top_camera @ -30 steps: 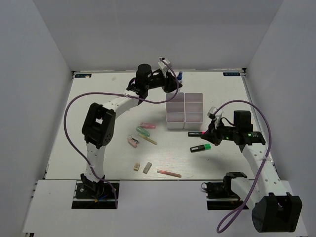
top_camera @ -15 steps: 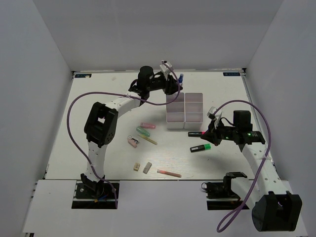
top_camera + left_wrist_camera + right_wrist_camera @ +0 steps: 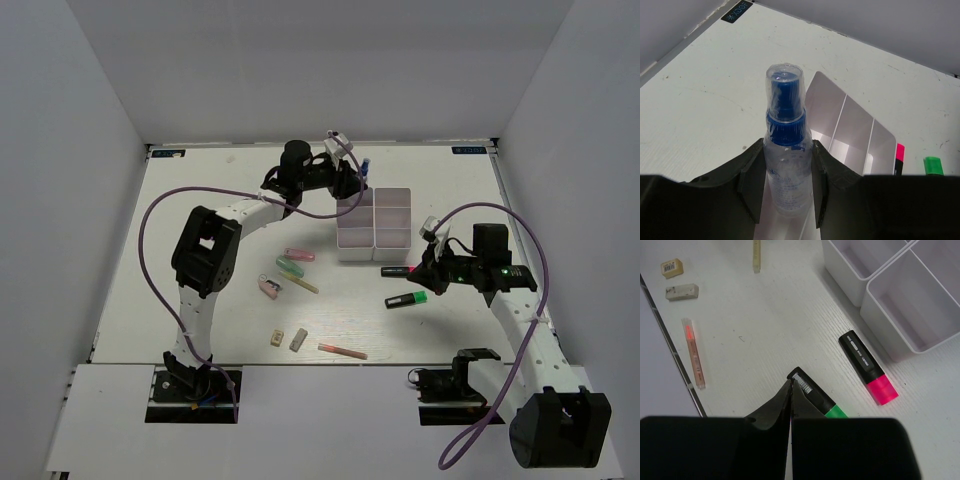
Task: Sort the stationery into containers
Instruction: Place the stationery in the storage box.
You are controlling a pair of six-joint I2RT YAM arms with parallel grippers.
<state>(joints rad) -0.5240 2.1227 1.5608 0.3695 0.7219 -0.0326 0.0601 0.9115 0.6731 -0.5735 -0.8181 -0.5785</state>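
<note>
The left fingers (image 3: 751, 182) are pinching a small clear spray bottle (image 3: 785, 150) by its body, one finger on each side. The bottle is standing upright between them, its blue nozzle sitting under a clear cap. Seen from above, this arm is reaching across the far side of the tabletop (image 3: 200, 210) and is holding the bottle in the air right at the far left corner of the divided white box (image 3: 376, 216), which is resting on the tabletop between the two arms. The right fingers (image 3: 777, 407) are pressed together and gripping nothing. Their tips are pointing down at the black end of the green-capped highlighter (image 3: 816, 399), but I cannot tell whether they are touching it. The pink-capped highlighter (image 3: 864, 362) is lying just beyond it, close to the near right corner of the box, and the two are apart from each other. To the left of the box a pink marker (image 3: 299, 254), a green marker (image 3: 289, 266), a thin yellow pen (image 3: 303, 284) and a small pink item (image 3: 269, 288) are lying loosely together. Nearer the front edge, two erasers (image 3: 276, 339) are sitting side by side with a thin pink pen (image 3: 342, 351) lying to their right.
</note>
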